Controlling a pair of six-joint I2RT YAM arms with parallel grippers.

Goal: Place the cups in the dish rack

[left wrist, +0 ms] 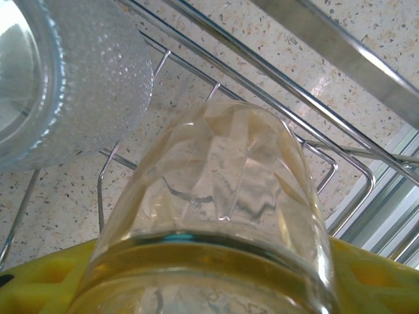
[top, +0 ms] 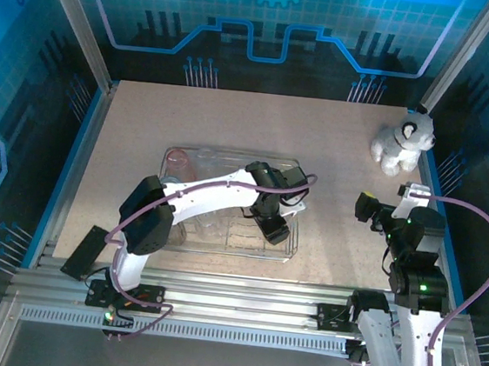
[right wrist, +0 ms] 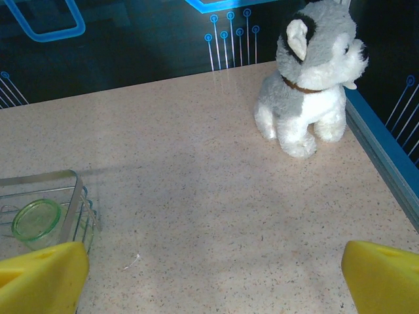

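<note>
Dish rack (top: 293, 213), a rectangular silver wire basket with low sides, sits on the speckled beige table (top: 145, 129) just ahead of the left arm's base in the top external view. A red-pink translucent tumbler (top: 179, 168) lies in its far-left corner. The left gripper (top: 273, 231) hangs over the rack's near-right part. The right gripper (top: 370, 207) is off to the right of the rack, above bare table. A white-grey plush toy dog (top: 403, 143) sits at the far-right corner.

Left wrist view: the yellow finger pads (left wrist: 374, 276) are closed on a clear faceted plastic tumbler (left wrist: 219, 190), which lies tilted above the rack's wire floor (left wrist: 330, 171). A clear dimpled tumbler (left wrist: 78, 91) lies just beside it, at upper left.

Right wrist view: the yellow fingertips (right wrist: 40, 278) are spread wide with nothing between them. A green translucent tumbler (right wrist: 37, 222) rests inside the rack's corner (right wrist: 73, 196) at lower left. The plush dog (right wrist: 311, 85) sits upright, well apart.
</note>
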